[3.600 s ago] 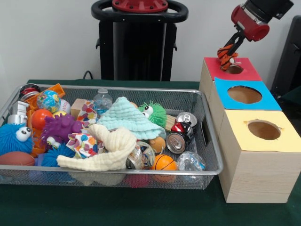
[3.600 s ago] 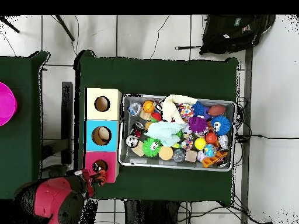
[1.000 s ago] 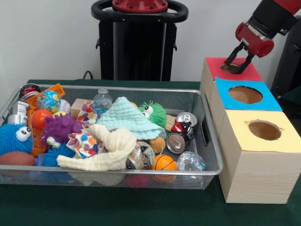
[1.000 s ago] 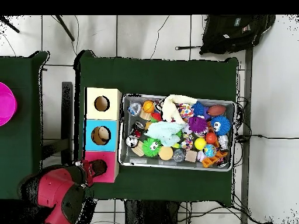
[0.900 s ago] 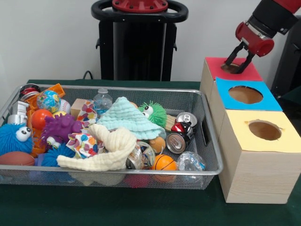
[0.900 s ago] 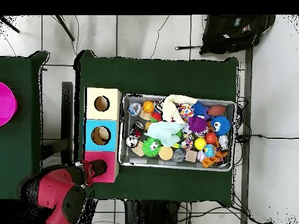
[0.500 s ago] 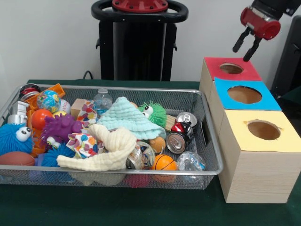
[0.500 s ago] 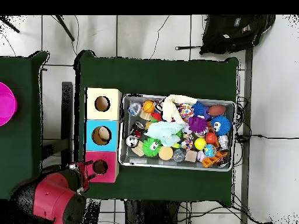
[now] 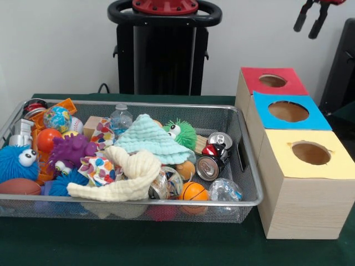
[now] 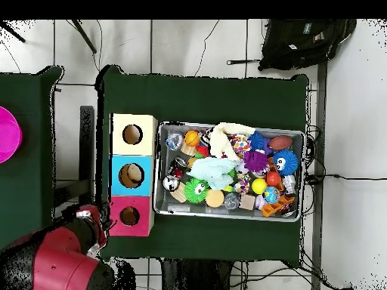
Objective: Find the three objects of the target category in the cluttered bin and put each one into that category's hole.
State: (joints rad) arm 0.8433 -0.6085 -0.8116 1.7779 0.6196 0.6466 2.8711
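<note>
My gripper (image 9: 309,19) hangs open and empty at the top right of the front view, high above the red-topped box (image 9: 273,81) and its round hole. In the overhead view the gripper (image 10: 102,223) sits just left of that red box (image 10: 130,216). The wire bin (image 9: 166,105) holds a heap of toys: a green fuzzy creature (image 9: 180,132), a blue fuzzy one (image 9: 16,160), a purple spiky one (image 9: 69,149), crushed cans (image 9: 208,166), a small basketball (image 9: 194,191), a teal cloth (image 9: 152,141) and a cream cloth (image 9: 130,172).
A blue-topped box (image 9: 288,111) and a yellow-topped box (image 9: 310,152), each with a hole, stand in a row with the red one beside the bin's right wall. A water bottle (image 9: 120,118) stands at the bin's back. The black pedestal (image 9: 163,50) rises behind.
The gripper held an orange striped toy at the red hole, let it go there, then rose up and away open; the toy is no longer visible.
</note>
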